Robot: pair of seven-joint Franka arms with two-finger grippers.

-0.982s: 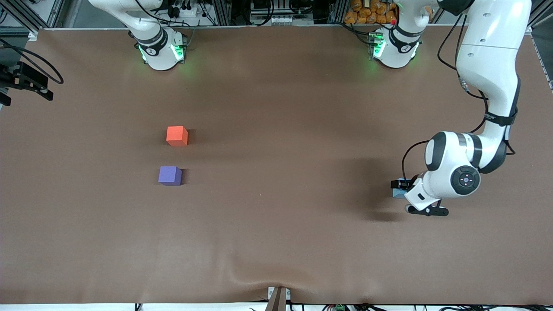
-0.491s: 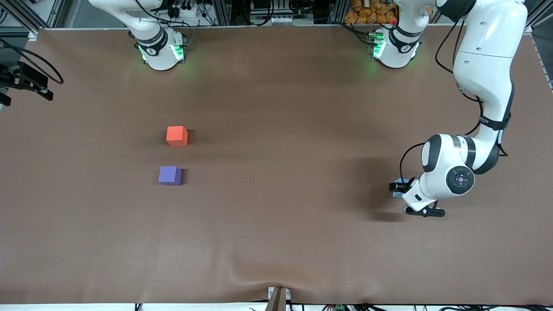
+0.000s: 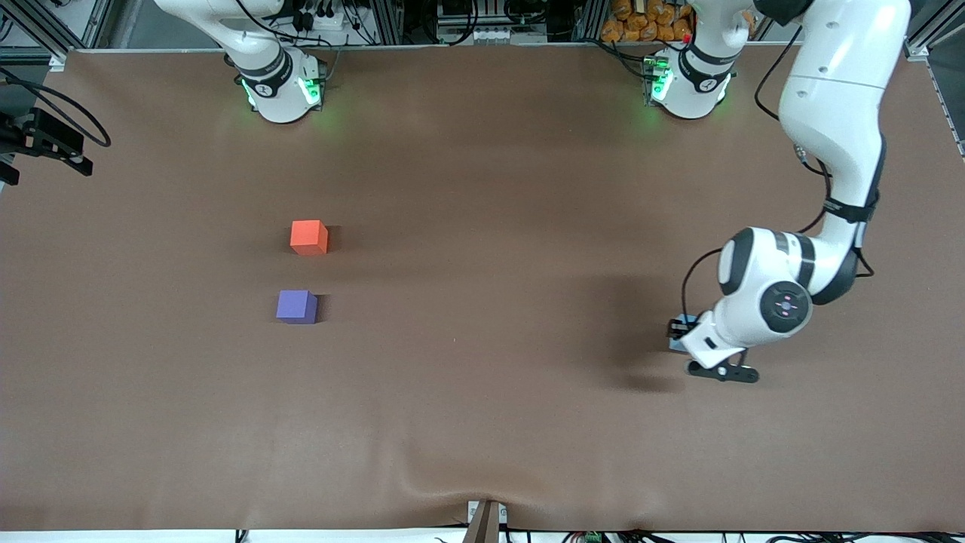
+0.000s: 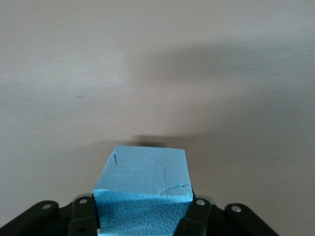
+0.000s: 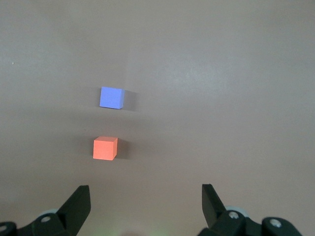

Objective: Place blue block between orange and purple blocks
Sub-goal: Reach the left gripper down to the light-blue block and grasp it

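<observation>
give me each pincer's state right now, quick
Left pincer: shut on the blue block, toward the left arm's end of the table.
Right pincer: open, holding nothing, off to the side of the orange block and purple block.

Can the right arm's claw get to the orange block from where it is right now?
Probably yes. The right gripper hangs open above the table, and the orange block sits in plain sight off to the side of it with only bare cloth around. The purple block stands apart from it, not in the way.
</observation>
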